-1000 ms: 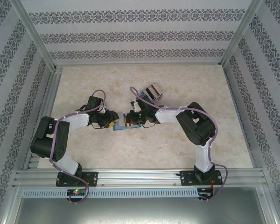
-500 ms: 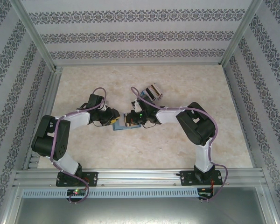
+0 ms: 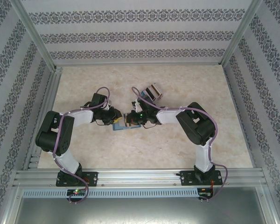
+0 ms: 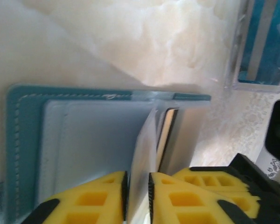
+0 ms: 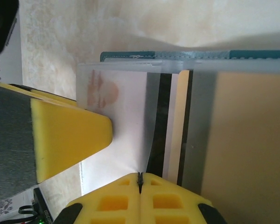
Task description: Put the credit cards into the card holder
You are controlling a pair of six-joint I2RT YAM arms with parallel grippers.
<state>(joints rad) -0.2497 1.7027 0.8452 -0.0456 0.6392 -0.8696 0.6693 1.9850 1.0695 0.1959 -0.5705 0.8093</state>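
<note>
I have both arms meeting over the card holder (image 3: 119,127), which lies open on the table (image 3: 200,84) with its teal border (image 4: 23,140) flat. The left gripper (image 4: 137,175) is closing on a clear sleeve (image 4: 141,154) that stands up on edge. I judge that is to part the pages so a pocket gapes. The right gripper (image 5: 140,176) is pinched tight on a thin flap (image 5: 150,135) of the same book of sleeves. I cannot tell whether it is the very sleeve the left one is closing on.

The reason for two grips, as I read it, is that one side can pull the plastic apart while the other steadies it.

A tan card (image 5: 242,149) with a dark stripe lies under clear plastic just beside the flap, apparently already in a pocket. A whitish card (image 5: 121,107) with a faint reddish mark lies on the other side of the flap.

A clear rack (image 3: 151,92) stands behind the right gripper, with something blue in it, which I take for the waiting cards
</note>
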